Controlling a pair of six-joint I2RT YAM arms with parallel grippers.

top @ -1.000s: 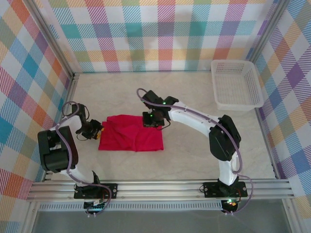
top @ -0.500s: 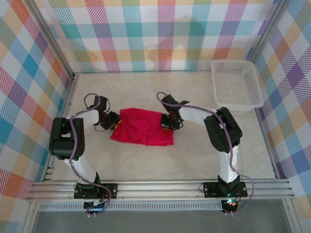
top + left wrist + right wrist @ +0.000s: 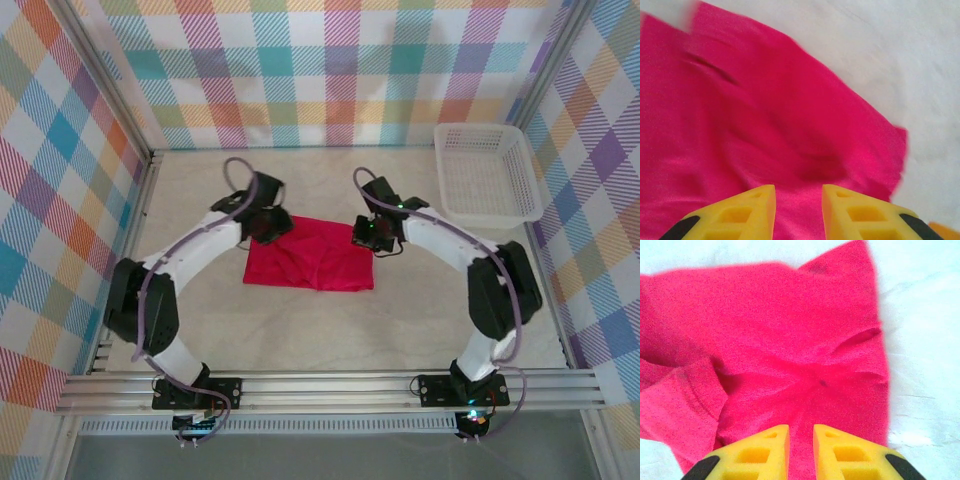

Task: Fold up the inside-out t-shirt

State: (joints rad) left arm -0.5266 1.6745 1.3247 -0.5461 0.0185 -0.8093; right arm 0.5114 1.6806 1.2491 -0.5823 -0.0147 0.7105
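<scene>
Carried across the table (image 3: 420,320) since the earlier frames, the inside-out t-shirt (image 3: 310,262) has been shifted from the left side toward the middle and farther from the arm bases, and both arms have been swung along with it. It is now laid out as a rough rectangle beneath the two sets of fingers. Its far-left corner is hovered over by the left gripper (image 3: 272,228) and its far-right corner by the right gripper (image 3: 365,235). The white mesh basket (image 3: 487,175) is left well apart, beyond the outer side of the right fingers.

In the left wrist view the yellow fingers (image 3: 765,200) are held narrowly apart, with red cloth spread ahead of them and a dark pucker just beyond the tips. No cloth is pinched. The right fingers (image 3: 825,440) are set closer together. Creases are drawn toward a spot just ahead of them, and a doubled-over hem is seen to their left. Again no cloth is held.

The move is judged a repositioning and smoothing, not a fold. The cloth has been centred within reach of both arms, so a further fold can be set up once fresh edges are taken.
</scene>
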